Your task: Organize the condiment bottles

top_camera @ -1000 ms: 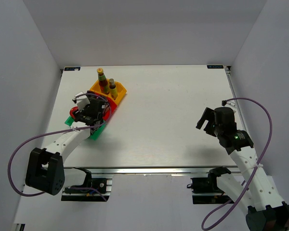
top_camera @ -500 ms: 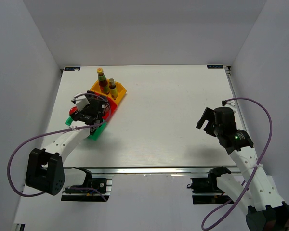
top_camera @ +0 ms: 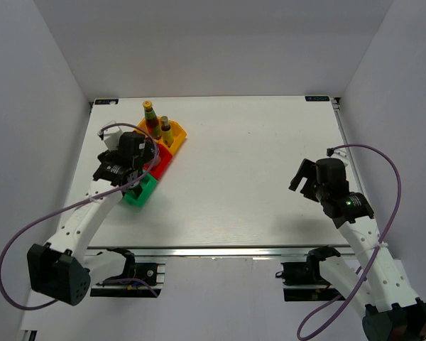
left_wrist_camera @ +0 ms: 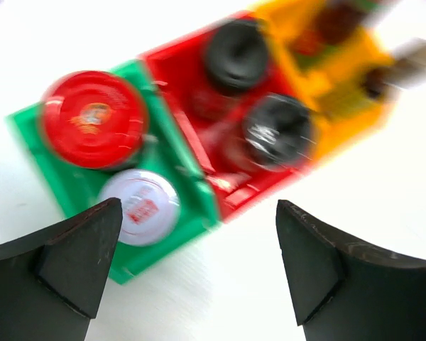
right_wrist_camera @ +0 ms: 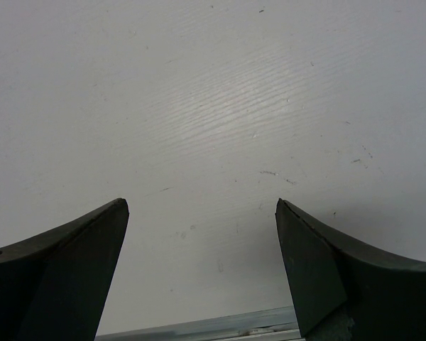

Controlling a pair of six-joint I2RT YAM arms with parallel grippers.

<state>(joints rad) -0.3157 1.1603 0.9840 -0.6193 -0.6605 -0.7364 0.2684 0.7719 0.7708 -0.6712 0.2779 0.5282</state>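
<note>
White table fills the view. The left gripper hangs wide open over the green tray and red tray. The right gripper is wide open over the table. Both hold nothing. Sauce bottles stand in the yellow tray, black-capped shakers in the red, and a red-capped jar and white-lidded jar in the green.

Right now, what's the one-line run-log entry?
left tool: open, empty | right tool: open, empty | green tray: red-capped jar, white-lidded jar | red tray: black-capped shakers | yellow tray: slim bottles
</note>
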